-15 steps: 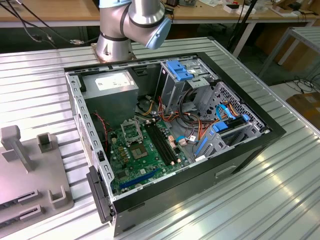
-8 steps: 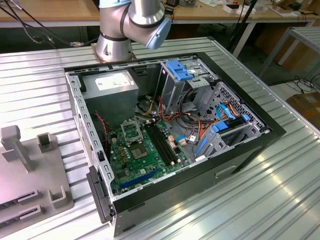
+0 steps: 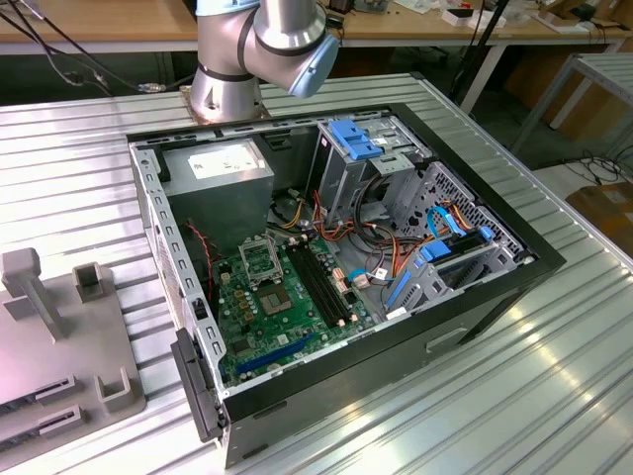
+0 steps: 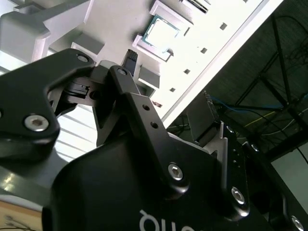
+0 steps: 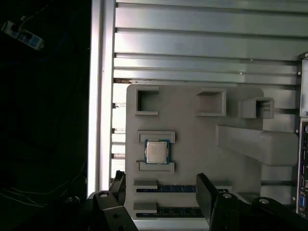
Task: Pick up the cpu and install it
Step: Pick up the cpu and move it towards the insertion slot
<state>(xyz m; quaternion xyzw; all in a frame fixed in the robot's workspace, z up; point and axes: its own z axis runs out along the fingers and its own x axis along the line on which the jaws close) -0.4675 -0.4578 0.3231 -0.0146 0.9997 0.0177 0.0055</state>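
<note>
Pale silver cpu (image 5: 157, 152), rim seemingly green; plain grey tray (image 5: 192, 130); black pincer (image 5: 161, 186); ribbed silver table (image 5: 202, 45).

An open computer case (image 3: 326, 396) sits on a ribbed metal table (image 3: 514, 416), a grey plastic tray (image 3: 30, 366) at the exterior view's lower left.

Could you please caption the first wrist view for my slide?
Open gripper facing the grey holder plate, with the cpu resting untouched between two brackets.

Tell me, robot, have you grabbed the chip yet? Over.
Gripper open, empty. Cpu lies in its holder on the grey tray, apart from the fingers. Nothing in the way.
</note>
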